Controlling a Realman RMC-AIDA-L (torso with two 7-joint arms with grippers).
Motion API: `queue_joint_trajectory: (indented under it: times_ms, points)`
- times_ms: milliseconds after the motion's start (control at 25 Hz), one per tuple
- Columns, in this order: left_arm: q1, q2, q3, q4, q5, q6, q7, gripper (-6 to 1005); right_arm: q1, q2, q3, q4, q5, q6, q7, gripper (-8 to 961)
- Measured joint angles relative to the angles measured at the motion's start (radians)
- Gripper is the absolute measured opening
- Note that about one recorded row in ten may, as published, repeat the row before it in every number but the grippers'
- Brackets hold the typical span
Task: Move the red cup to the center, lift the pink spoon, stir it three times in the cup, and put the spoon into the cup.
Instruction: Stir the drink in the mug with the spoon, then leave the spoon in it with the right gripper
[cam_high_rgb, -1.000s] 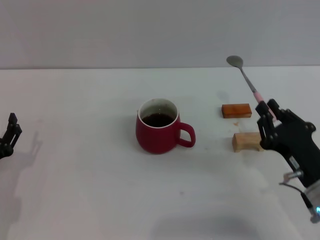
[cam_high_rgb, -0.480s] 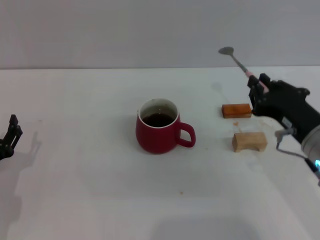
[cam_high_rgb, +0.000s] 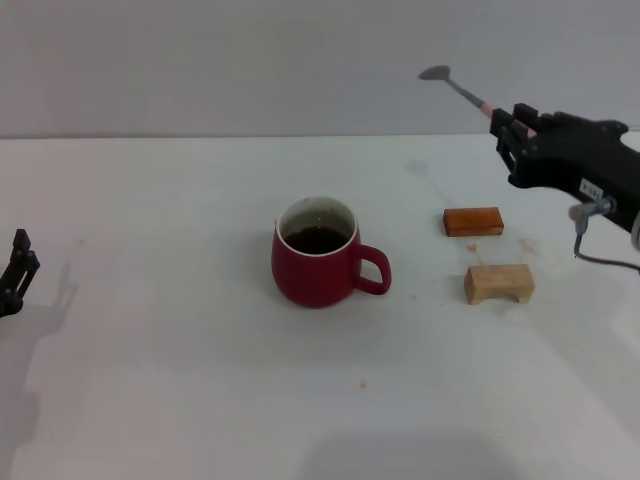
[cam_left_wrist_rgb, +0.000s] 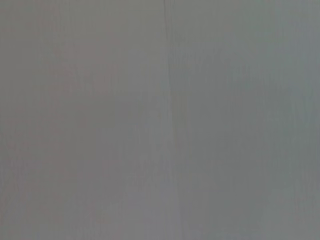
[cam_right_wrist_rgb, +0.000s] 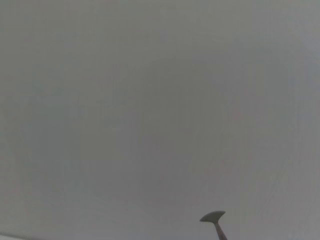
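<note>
The red cup stands upright at the middle of the table, dark liquid inside, its handle toward the right. High at the right, my right gripper is shut on the pink spoon, gripping its pink handle. The spoon's grey bowl sticks out up and to the left, well above the table and far right of the cup. That bowl also shows in the right wrist view as the pink spoon against the grey wall. My left gripper hangs parked at the far left edge.
Two wooden blocks lie right of the cup: an orange-brown block and, nearer me, a tan block. The white table ends at a grey wall behind. The left wrist view holds only a grey surface.
My right gripper has risen and swung back with the spoon, from beside the tan block to high above the orange-brown one. The spoon now lies flatter. Cup and blocks have not moved.
</note>
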Motion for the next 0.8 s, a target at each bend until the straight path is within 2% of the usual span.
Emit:
queue_joint_trajectory:
  times_ms: [200,280,400,600,800]
  points:
    - [-0.001,-0.001,-0.001,0.0,-0.001,-0.001,-0.001,859,0.065,-0.002,0.036,0.067,-0.161,0.168,0.155,154]
    - [-0.001,-0.001,-0.001,0.0,-0.001,-0.001,-0.001,859,0.114,-0.002,0.072,0.097,-0.185,0.274,0.192,155]
    - [-0.001,-0.001,-0.002,0.0,-0.001,-0.001,-0.001,859,0.148,-0.001,0.093,0.127,-0.206,0.352,0.213,155]
    - [0.0,-0.001,-0.005,-0.001,-0.001,0.001,-0.001,859,0.243,-0.001,0.104,0.195,-0.346,0.558,0.312,155]
    - [0.002,-0.001,-0.006,-0.001,-0.001,0.003,-0.002,859,0.317,-0.001,0.121,0.209,-0.373,0.678,0.326,155]
